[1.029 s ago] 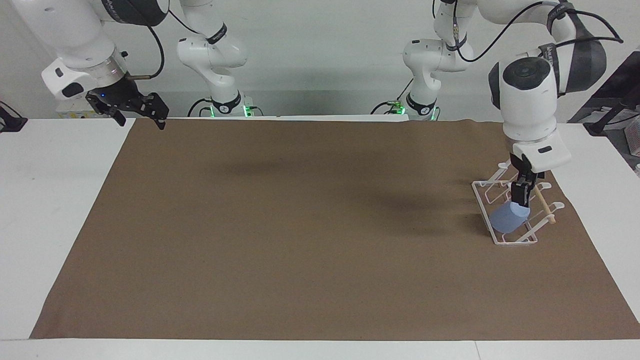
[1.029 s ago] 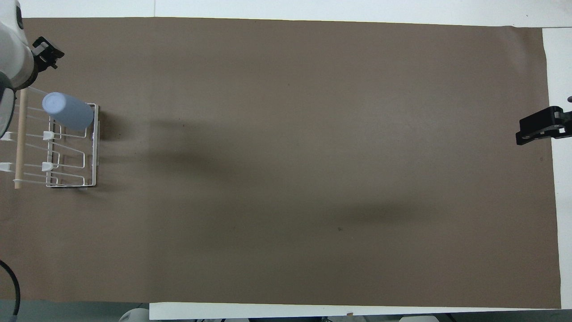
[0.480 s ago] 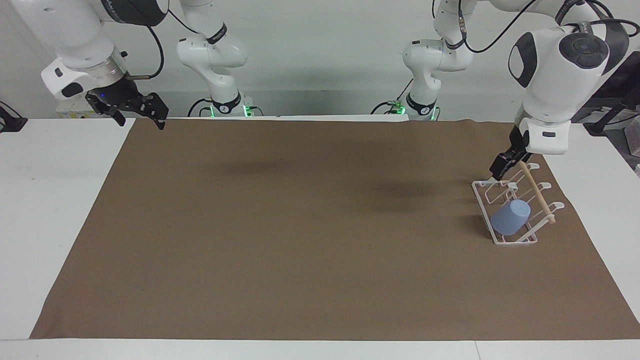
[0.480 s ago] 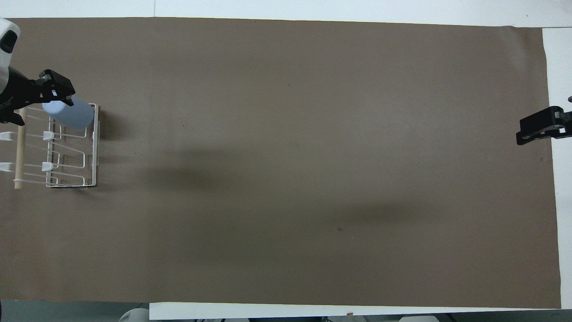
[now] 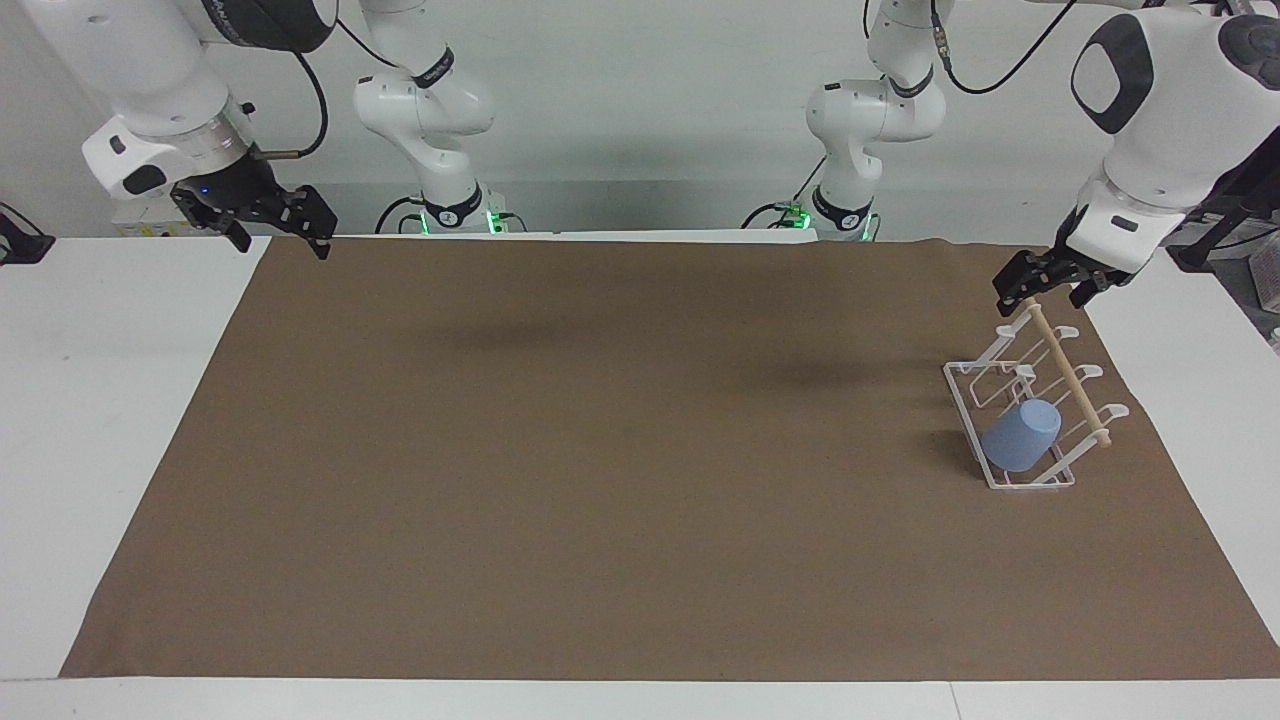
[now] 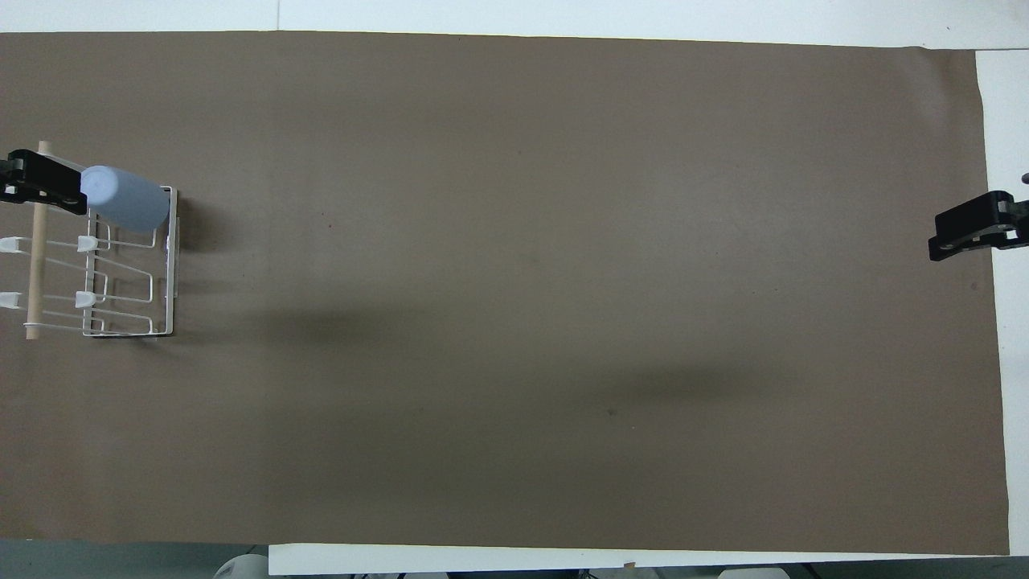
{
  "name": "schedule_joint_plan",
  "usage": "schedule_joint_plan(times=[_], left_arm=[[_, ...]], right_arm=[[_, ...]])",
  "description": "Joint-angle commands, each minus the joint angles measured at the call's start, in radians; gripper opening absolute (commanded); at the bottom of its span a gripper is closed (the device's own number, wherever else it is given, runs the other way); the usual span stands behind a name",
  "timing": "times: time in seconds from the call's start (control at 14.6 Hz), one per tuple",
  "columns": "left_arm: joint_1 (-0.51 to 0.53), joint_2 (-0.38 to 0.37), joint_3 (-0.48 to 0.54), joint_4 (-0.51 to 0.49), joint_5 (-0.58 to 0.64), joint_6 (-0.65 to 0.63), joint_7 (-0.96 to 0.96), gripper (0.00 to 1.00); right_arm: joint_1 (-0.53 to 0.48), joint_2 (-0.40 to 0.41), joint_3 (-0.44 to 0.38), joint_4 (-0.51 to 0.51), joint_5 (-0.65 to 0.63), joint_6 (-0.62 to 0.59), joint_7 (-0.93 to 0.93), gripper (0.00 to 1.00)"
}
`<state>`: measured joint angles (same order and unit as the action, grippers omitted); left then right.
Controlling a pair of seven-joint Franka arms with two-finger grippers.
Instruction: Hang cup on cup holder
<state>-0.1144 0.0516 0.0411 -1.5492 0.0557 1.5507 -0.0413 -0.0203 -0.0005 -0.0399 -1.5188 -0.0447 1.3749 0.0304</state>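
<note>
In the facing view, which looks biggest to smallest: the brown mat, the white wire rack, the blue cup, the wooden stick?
1. Brown mat
2. White wire rack
3. Blue cup; the wooden stick on the rack looks longer than the cup but far thinner, so those two are hard to rank.

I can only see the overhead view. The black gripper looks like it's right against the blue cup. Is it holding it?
Observer: No. From the facing view, the left gripper is open and up in the air, well apart from the cup.
Operator: Then what keeps the cup up?
Observer: It sits bottom-up and tilted over a prong of the cup holder, at the end farther from the robots.
Operator: And the other gripper? I only see its tip.
Observer: The right gripper waits open and empty, raised over the table's edge at the right arm's end.
</note>
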Motion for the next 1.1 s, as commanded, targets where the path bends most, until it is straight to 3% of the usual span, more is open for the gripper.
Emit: schedule_joint_plan(times=[0.0, 0.27, 0.48, 0.69, 1.03], left_arm=[[0.007, 0.002, -0.007, 0.032, -0.026, -0.021, 0.012, 1.00], [0.042, -0.009, -0.004, 0.040, -0.047, -0.015, 0.131, 1.00], [0.045, -0.024, -0.007, 0.028, -0.047, 0.023, -0.012, 1.00], [0.058, -0.079, -0.010, -0.084, -0.047, 0.146, -0.008, 1.00], [0.052, -0.078, -0.010, -0.071, -0.048, 0.112, -0.009, 1.00]], right_arm=[[-0.012, -0.018, 0.002, -0.023, 0.017, 0.010, -0.023, 1.00], [-0.012, -0.018, 0.003, -0.023, 0.017, 0.012, -0.023, 1.00], [-0.012, -0.018, 0.003, -0.023, 0.017, 0.010, -0.023, 1.00], [-0.012, -0.018, 0.002, -0.023, 0.017, 0.010, -0.023, 1.00], [-0.012, -0.016, 0.002, -0.020, 0.003, -0.001, -0.007, 1.00]])
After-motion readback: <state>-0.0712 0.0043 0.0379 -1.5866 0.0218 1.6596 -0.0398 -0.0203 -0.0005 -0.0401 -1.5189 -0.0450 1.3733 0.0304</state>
